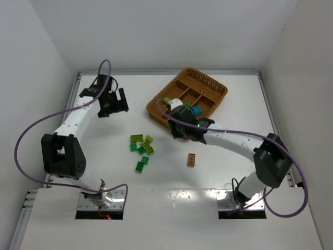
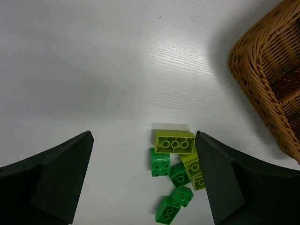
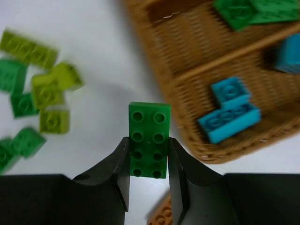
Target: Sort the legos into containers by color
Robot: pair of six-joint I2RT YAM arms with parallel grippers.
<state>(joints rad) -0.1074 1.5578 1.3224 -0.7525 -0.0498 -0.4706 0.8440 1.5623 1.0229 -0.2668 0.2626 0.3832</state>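
My right gripper (image 3: 148,161) is shut on a dark green two-by-four lego (image 3: 149,136), held above the table just off the wicker tray's (image 3: 206,152) near corner. In that tray, cyan legos (image 3: 228,111) lie in one container and green ones (image 3: 248,11) in the container behind it. A loose pile of green and lime legos (image 1: 141,148) lies mid-table, and a brown-orange lego (image 1: 191,160) sits to its right. My left gripper (image 2: 145,178) hangs open above the table, with a lime lego (image 2: 174,141) and green legos (image 2: 160,161) below and ahead of it.
The wicker tray (image 1: 222,89) stands at an angle at the back right, and its corner (image 2: 267,79) shows in the left wrist view. White walls close in the table on three sides. The right arm (image 1: 234,138) arcs across the table's right half.
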